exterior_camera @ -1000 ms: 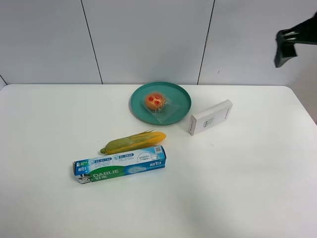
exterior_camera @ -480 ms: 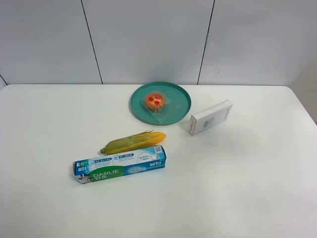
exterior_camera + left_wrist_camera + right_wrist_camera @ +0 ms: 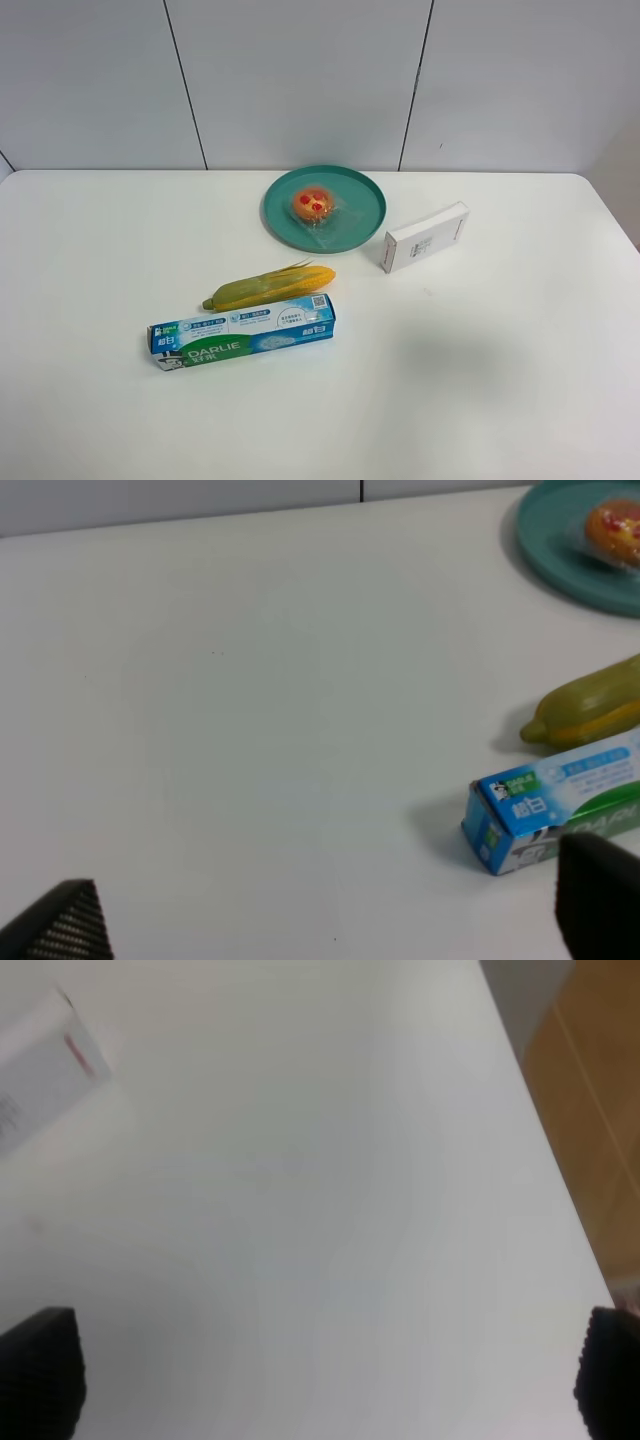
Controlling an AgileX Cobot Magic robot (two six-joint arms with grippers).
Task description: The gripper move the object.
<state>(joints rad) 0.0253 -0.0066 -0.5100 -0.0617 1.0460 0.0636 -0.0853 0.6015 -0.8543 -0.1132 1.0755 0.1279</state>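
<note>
A round green plate (image 3: 360, 228) stands at the far middle of the white desk (image 3: 500, 380). To its right, near but not touching, lies a white box (image 3: 425, 237), turned at an angle. Nearer the front lies a yellow-green corn cob (image 3: 268, 287), and just in front of it, a blue and green toothpaste carton (image 3: 242, 332) with the word DARLIE.

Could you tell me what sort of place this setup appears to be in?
Probably a lab test bench: a plain white table against bare grey wall panels, with props laid out, such as a wrapped bun on a green plate.
</note>
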